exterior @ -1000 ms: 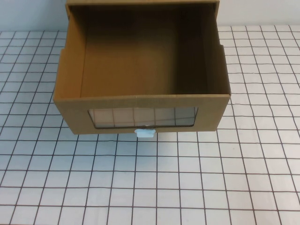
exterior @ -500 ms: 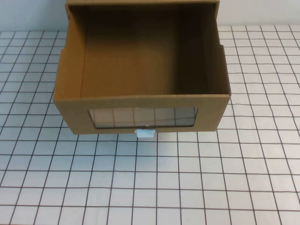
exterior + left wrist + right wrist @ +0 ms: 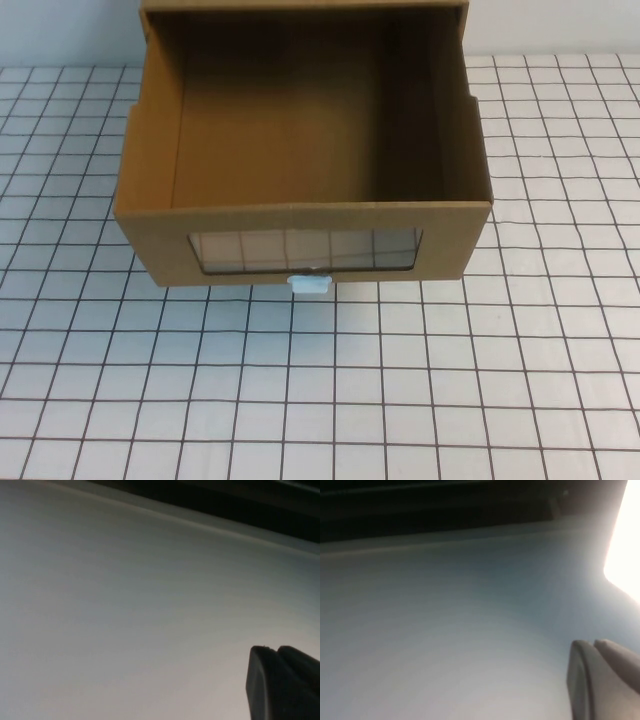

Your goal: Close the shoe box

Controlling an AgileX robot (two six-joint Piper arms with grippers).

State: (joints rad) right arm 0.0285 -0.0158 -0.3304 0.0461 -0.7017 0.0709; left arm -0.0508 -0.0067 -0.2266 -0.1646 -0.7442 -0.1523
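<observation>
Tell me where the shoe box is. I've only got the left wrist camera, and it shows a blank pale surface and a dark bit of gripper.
Observer: In the high view the shoe box sits on the gridded table. Its drawer is pulled out toward the robot and is empty.
Operator: Anything on it to push?
Observer: Its front wall faces the robot, with a clear window and a small white tab just under it.
Operator: Where are the arms?
Observer: Neither shows in the high view. The left gripper shows only at the edge of your view. The right gripper shows the same way in its wrist view, over a pale surface with glare and no box in sight.
</observation>
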